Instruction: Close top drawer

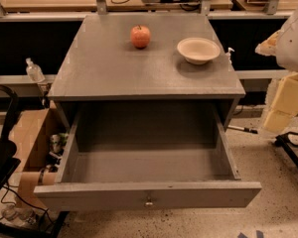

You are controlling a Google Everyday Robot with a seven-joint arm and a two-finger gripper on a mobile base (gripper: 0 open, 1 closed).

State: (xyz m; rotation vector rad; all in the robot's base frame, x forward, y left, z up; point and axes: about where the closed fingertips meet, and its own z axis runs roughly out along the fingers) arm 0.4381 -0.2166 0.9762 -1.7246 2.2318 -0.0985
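A grey-painted wooden cabinet (114,68) is standing square to the camera, its flat matte top showing faint scuffs and serving as a shelf for two small things. The top drawer (89,196) is hanging far out of it toward the viewer, pulled nearly to its full travel, so its deep, bare box is lying open and its long flat front panel is sitting well clear of the cabinet's face. It is probably being left that way only because nothing is pushing on it yet, and the closing still looks wholly undone. The robot's arm (295,38), smooth white above and pale yellow and blocky below, is hanging at the right edge, beside the cabinet and well apart from the drawer front. The gripper (277,119) appears to be that blocky lower end, near the cabinet's right side and touching nothing; whether it is apart or together, I cannot tell. A shallow cream bowl (198,53), round and dull-glazed, is sitting empty on the right of the top, with a glossy red-orange apple (140,36) resting well apart to its left. Smallest, a brass knob (149,201) is marking the panel's centre, though a flat push on the panel looks the likelier way to shut it.
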